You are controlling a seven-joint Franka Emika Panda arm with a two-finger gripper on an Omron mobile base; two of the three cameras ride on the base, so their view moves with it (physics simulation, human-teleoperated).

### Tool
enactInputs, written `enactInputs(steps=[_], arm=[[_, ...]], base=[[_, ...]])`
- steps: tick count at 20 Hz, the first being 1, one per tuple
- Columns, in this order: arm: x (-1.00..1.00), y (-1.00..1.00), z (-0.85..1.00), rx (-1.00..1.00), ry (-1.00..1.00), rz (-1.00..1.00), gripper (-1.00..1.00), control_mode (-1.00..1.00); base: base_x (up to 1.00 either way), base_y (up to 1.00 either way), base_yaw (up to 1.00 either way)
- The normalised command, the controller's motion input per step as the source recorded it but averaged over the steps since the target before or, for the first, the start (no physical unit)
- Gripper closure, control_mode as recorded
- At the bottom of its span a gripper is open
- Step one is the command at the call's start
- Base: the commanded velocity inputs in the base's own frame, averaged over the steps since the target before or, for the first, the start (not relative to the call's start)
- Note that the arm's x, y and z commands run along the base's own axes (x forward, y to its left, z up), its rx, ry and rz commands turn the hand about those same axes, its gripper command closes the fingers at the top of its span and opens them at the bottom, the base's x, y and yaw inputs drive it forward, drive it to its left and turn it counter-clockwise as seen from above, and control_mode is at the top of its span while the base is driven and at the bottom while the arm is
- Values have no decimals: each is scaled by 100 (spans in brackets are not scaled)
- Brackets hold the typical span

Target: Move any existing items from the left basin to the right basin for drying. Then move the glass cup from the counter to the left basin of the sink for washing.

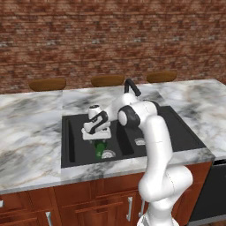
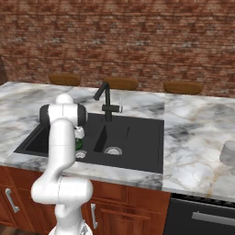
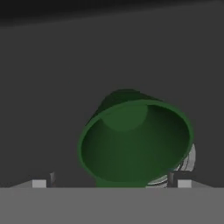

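The pincer [image 1: 99,137] hangs released, jaws wide apart, low inside the left basin [image 1: 73,148]. Just beneath it the green item [image 3: 133,142] lies tilted on the basin floor, its hollow mouth facing up, partly covering the silver drain [image 3: 188,159]. Beyond, the glass cup [image 2: 120,102] stands on the marble surface [image 2: 193,133] by the black faucet [image 2: 105,98].

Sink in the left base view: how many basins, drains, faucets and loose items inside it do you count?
Black rectangular basins: 2
Round silver drains: 2
Black angular faucet: 1
Glossy dark-green tapered item: 1
Total: 6
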Motion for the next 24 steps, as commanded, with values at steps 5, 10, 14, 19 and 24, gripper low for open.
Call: enactInputs(steps=[5, 10, 14, 19, 24], arm=[[18, 7, -21, 0, 2, -1, -100, -100], [18, 2, -23, 0, 1, -1, -100, -100], [14, 4, -19, 0, 1, 0, -100, -100], [15, 5, -13, 0, 2, 0, -100, -100], [17, 7, -15, 0, 3, 0, -100, -100]], base=[[0, 0, 0], [0, 0, 0], [0, 0, 0], [0, 0, 0], [0, 0, 0]])
